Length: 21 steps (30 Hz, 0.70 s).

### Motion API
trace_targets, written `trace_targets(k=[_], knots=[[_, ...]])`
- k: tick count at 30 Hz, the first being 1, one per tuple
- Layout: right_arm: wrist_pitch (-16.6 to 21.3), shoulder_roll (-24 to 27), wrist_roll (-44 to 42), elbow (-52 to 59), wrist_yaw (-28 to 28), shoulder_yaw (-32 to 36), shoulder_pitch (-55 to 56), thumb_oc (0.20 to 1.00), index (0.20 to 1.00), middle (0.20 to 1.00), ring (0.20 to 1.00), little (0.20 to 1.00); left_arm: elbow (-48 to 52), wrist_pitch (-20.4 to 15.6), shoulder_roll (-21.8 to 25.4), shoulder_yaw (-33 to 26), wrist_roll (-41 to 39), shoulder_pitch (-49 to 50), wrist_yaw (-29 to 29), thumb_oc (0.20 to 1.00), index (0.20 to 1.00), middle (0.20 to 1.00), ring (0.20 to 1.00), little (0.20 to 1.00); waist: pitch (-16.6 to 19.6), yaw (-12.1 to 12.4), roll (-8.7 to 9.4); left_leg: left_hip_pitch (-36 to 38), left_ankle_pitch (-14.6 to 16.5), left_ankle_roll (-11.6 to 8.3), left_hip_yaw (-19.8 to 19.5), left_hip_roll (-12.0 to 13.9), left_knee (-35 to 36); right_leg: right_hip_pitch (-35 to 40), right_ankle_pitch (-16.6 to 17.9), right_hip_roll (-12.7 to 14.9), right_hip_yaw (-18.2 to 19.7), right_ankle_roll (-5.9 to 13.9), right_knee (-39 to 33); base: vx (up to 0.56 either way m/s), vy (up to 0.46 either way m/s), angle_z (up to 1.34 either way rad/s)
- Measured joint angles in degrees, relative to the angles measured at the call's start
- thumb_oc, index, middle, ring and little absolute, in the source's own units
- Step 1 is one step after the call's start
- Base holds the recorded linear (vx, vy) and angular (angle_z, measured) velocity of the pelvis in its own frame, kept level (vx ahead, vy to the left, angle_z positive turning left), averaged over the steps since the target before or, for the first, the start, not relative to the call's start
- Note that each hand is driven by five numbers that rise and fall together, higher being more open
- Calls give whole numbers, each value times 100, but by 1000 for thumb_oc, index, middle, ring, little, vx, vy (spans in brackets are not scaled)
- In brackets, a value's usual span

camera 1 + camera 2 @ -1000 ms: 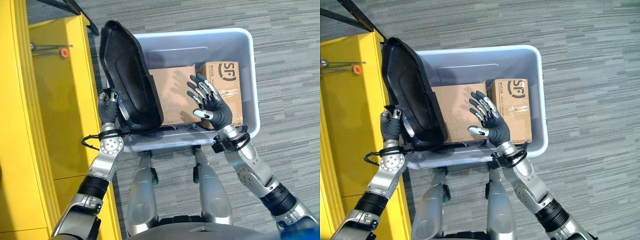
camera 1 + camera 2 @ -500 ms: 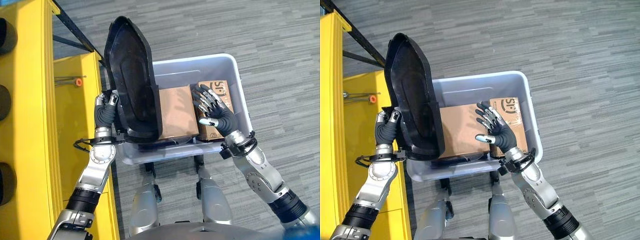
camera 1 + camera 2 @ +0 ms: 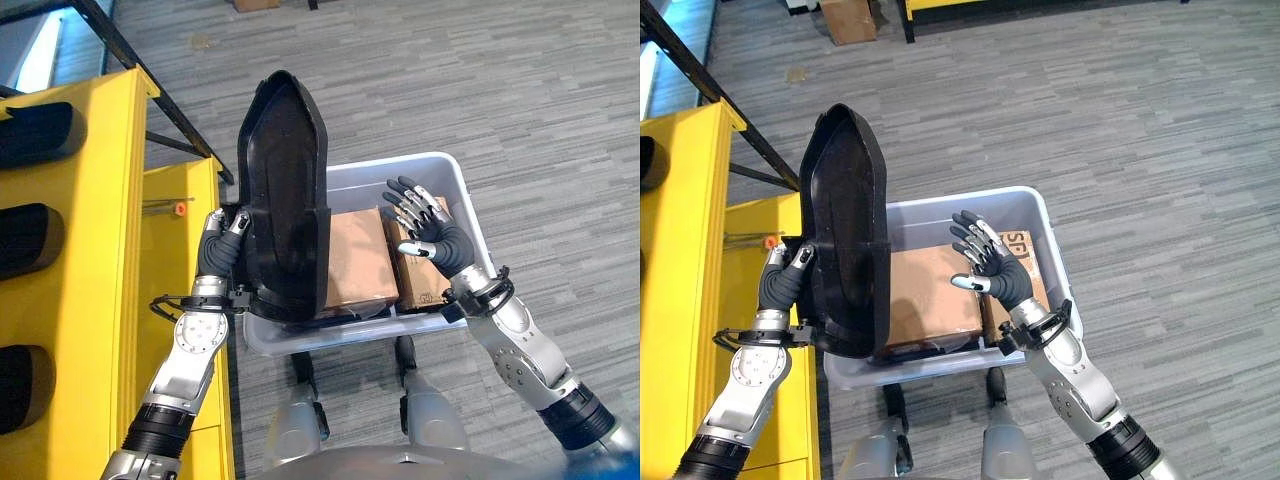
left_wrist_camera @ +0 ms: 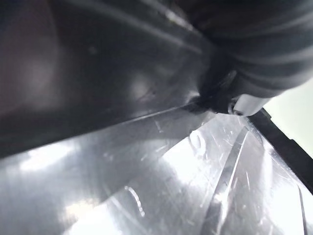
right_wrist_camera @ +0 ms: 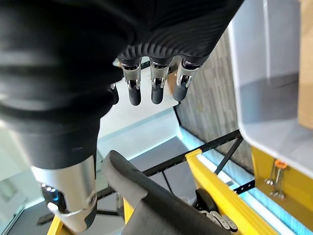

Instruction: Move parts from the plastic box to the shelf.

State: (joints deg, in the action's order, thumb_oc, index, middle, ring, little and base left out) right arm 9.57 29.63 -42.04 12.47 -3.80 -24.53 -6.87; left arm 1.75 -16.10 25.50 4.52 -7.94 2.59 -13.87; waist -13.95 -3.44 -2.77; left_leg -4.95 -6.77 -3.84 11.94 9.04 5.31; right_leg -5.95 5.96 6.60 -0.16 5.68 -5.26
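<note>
A large black moulded part stands almost upright over the left end of the pale grey plastic box. My left hand is curled round its left edge, between the part and the yellow shelf. In the left wrist view the part's dark glossy surface sits right against the hand. My right hand hovers open over the box, fingers straight, above two cardboard boxes that lie inside.
Dark rounded parts sit on the shelf's upper board. A small orange piece with metal rods lies on the lower yellow shelf board. Grey carpet surrounds the box; a cardboard carton stands far off.
The view has tilted up, showing more shelf and floor. My left hand has lifted the black part higher and more upright. The right hand has stayed open over the cardboard boxes.
</note>
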Motion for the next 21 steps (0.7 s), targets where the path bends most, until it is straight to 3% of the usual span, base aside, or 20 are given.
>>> trace_targets(k=[4,6,9,10,12,14,16,17,18,19,20,21], knots=[[-43,-4,3,-73,-2,-2,9,1000,1000,1000,1000,1000,20,2,-23,11,-306,218,144,200,200,200,200,200,63,37,-149,208,8,6,-180,21,-2,237,-161,-21,-176,-14,162,-30,-122,22],[-51,-8,3,-108,-3,-23,9,1000,1000,1000,1000,1000,25,2,-20,10,-461,288,233,200,200,200,200,200,95,57,-201,275,16,9,-298,77,-13,226,-398,-59,-297,-39,505,-105,-177,25],[-52,-14,1,-110,-8,-91,-78,1000,1000,1000,1000,1000,34,6,-14,-2,-509,326,235,200,200,200,200,200,106,216,-219,198,41,25,-340,172,-88,-168,-796,-130,-342,-141,1348,-137,-295,9],[-52,-17,0,-99,-18,-131,-138,1000,1000,1000,1000,1000,44,8,-9,-6,-511,325,237,200,200,200,200,200,114,304,-203,98,46,12,-382,211,-150,-471,-996,-147,-472,-304,1838,-112,-254,21],[-52,-35,3,-110,-49,-152,-195,1000,1000,1000,1000,1000,54,38,-20,29,-539,344,252,200,200,200,200,200,135,359,-170,-64,-1,18,-604,274,-180,-715,-1267,-116,-690,-354,2240,-81,-181,34],[-16,-31,10,-104,-43,-121,-191,1000,1000,1000,1000,1000,83,57,-50,63,-658,316,281,200,200,200,200,200,123,475,-244,-253,-85,161,-858,369,-144,-799,-1516,-201,-1060,-489,2544,-102,-142,75],[-2,-19,29,-93,-39,-100,-152,1000,1000,1000,1000,1000,78,71,-50,137,-728,287,279,200,200,200,200,200,118,568,-233,-486,107,738,-962,404,-159,-929,-1690,-155,-1335,-708,2842,-107,-116,102],[-3,6,67,-108,-15,-92,-136,1000,1000,1000,1000,1000,76,80,-47,211,-761,298,278,200,200,200,200,200,110,636,-218,-540,528,1008,-954,417,-102,-939,-1743,-103,-1578,-809,2925,-116,-123,98],[-2,34,68,-107,1,-83,-135,1000,1000,1000,1000,1000,73,86,-37,241,-834,301,307,200,200,200,200,200,99,654,-180,-598,686,965,-951,393,-164,-948,-1804,18,-1805,-921,2937,-155,-135,101],[-3,36,69,-150,14,-25,-131,1000,1000,1000,1000,1000,38,87,-12,256,-855,306,371,200,200,200,200,200,51,764,-90,-594,616,803,-964,309,-353,-946,-1850,192,-1981,-1055,2971,-100,-172,83],[-2,24,69,-145,30,43,-65,1000,1000,1000,1000,1000,15,90,-16,256,-856,326,402,200,200,200,200,200,70,735,-15,-590,520,511,-958,209,-561,-935,-1818,283,-2067,-1066,2862,-52,-133,74],[7,24,71,-127,29,121,13,1000,1000,1000,1000,1000,-4,95,-23,264,-849,304,425,200,200,200,200,200,86,732,8,-621,577,363,-898,165,-820,-842,-1760,403,-2344,-1131,2699,1,-77,111]])
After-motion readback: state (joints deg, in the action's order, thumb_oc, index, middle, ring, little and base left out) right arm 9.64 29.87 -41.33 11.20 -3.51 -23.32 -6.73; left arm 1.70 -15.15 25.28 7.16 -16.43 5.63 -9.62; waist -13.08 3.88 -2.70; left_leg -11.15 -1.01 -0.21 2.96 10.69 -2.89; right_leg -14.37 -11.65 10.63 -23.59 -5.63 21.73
